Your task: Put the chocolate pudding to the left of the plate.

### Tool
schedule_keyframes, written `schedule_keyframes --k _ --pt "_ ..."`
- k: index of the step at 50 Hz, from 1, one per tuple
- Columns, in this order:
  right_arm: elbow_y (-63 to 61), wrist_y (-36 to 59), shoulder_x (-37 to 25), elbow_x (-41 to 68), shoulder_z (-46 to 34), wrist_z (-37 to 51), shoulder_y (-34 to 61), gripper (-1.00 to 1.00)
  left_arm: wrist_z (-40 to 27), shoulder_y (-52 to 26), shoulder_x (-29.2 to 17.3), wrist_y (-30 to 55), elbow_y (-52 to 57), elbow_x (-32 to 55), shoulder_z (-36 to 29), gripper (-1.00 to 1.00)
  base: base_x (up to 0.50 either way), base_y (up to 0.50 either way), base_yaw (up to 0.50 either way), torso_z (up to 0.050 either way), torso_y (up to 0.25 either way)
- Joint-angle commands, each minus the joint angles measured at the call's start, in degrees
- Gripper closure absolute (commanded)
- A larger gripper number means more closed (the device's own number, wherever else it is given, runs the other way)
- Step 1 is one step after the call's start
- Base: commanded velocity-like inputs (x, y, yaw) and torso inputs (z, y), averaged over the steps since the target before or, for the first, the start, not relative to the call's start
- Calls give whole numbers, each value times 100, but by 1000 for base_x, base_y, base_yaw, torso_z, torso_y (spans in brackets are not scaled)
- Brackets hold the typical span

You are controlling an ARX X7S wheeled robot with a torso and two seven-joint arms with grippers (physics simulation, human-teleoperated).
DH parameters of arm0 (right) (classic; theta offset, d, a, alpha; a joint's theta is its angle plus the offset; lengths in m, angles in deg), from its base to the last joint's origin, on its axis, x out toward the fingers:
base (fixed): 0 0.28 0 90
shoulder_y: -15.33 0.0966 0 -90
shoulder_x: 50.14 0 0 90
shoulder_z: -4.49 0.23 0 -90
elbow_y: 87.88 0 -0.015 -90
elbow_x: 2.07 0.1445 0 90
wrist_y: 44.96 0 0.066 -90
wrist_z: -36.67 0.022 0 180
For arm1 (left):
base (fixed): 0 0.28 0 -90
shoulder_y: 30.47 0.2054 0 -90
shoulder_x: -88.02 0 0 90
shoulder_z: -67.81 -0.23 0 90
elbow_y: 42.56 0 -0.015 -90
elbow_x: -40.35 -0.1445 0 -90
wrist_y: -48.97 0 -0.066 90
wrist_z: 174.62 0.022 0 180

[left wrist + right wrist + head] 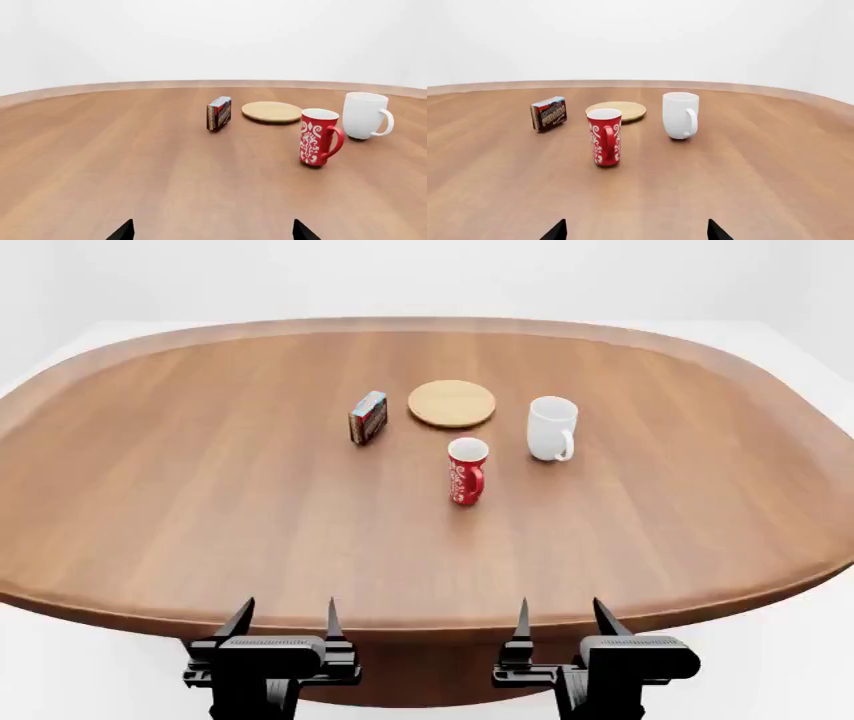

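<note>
One legible marking only: the chocolate pudding point(549, 113) carton, standing on edge just beside the plate point(616, 110), bears lettering on its broad face reading "PUDDING", with a line above it too blurred to read.

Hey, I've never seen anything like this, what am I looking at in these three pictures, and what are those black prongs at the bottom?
It is a simulated two-armed robot at a wooden table. The wide picture comes from a camera on its head. The black prongs are its left gripper and right gripper, both open and holding nothing. The other two pictures come from cameras by each gripper, looking low across the table. On it stand a chocolate pudding carton on its edge, a round wooden plate just right of it, a white mug and a red patterned cup. Nothing is being touched.
</note>
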Motion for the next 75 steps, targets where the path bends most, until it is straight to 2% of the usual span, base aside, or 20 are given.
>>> schedule_keyframes --k 1,12,57,75 --pt "3 -13 -89 82 -116 117 -2 -100 -106 1 -91 -6 0 89 -105 -100 0 0 0 0 0" --pt "5 109 -255 282 -305 383 42 -100 -320 4 -270 -46 -12 266 -310 -100 0 41 0 0 0" --pt "50 103 -579 613 -683 800 99 -100 -692 -34 -596 -23 7 589 -704 -100 0 500 0 0 0" --pt "37 205 -655 769 -754 932 135 -100 -800 -24 -686 -75 17 698 -797 -100 2 16 0 0 0"
